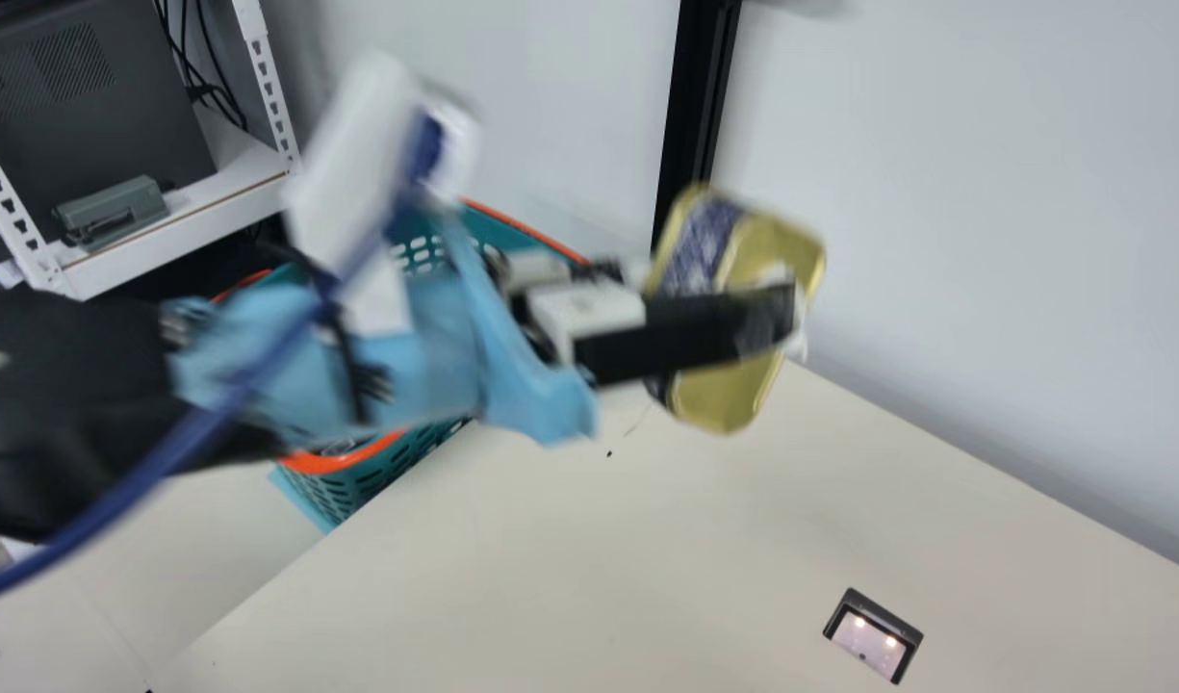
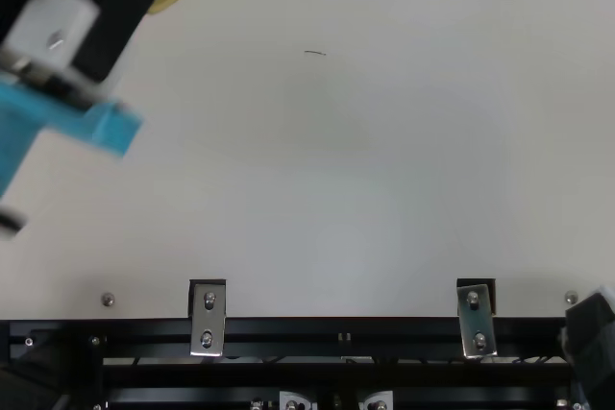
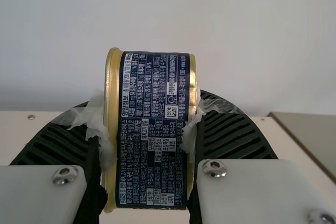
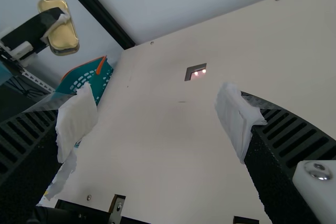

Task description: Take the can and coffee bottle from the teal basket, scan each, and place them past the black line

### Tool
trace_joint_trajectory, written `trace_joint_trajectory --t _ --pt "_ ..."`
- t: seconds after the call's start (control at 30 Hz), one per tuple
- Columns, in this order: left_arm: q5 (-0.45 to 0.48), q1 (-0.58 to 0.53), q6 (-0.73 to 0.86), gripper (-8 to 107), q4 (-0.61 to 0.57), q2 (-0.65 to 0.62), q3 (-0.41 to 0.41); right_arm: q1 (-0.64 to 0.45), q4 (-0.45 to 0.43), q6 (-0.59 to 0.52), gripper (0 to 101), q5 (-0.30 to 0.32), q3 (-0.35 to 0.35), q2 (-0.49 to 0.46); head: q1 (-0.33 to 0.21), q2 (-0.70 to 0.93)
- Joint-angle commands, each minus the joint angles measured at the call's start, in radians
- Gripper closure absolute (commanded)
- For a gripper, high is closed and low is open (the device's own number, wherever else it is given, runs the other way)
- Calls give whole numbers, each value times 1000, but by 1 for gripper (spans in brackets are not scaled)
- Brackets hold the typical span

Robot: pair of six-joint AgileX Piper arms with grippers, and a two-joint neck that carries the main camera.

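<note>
Pinching can (image 3: 155,82) end-to-end w/ L gripper (image 3: 149,129), long side crosswise to squeeze, in air nr basket (image 1: 358,486); prob. needs lowering rightward over scanner (image 1: 873,640). Spread wide w/ R gripper (image 4: 160,121).

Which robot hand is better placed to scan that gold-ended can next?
Probably the left hand: its fingers hold the can up, while the right hand stands open with nothing between its fingers.

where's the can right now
The can is clamped between the left gripper's two fingers, held up above the table; in the main view it shows just right of the teal basket.
</note>
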Motion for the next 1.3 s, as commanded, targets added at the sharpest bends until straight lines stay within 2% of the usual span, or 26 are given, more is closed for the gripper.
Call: trace_joint_trajectory --t 0.0,0.1,0.23,0.27,0.33,0.5,0.6,0.73,0.77,0.83,0.93,1.13,1.27 --pt "0 0 0 89 0 0 0 0 0 0 0 0 0 0 -29 15" --pt "-25 -25 -5 89 44 32 0 0 0 0 0 0 0 0 -29 15" --pt "-30 -25 -5 89 42 32 0 0 0 0 0 0 0 0 -29 15" --pt "-28 -27 -51 89 88 31 -2 0 0 0 0 0 0 0 -29 15" --pt "-47 -43 -48 89 96 27 -3 0 0 0 0 0 0 0 -29 15" --pt "-213 -179 -58 89 214 -3 22 0 0 0 0 0 0 0 -29 15" --pt "-350 -298 -111 89 333 -7 75 0 0 0 0 0 0 0 -29 15" --pt "-470 -392 -247 89 479 41 165 0 0 0 0 0 0 0 -29 15" --pt "-364 -322 -165 89 369 19 121 0 0 0 0 0 0 0 -29 15" --pt "-421 -375 -219 89 432 42 160 0 0 0 0 0 0 0 -29 15" --pt "-475 -392 -248 89 477 42 166 0 0 0 0 0 0 0 -29 15" --pt "-474 -392 -248 89 478 42 166 0 0 0 0 0 0 0 -28 12" --pt "-472 -392 -248 89 478 42 166 0 0 0 0 0 0 0 -3 -43"
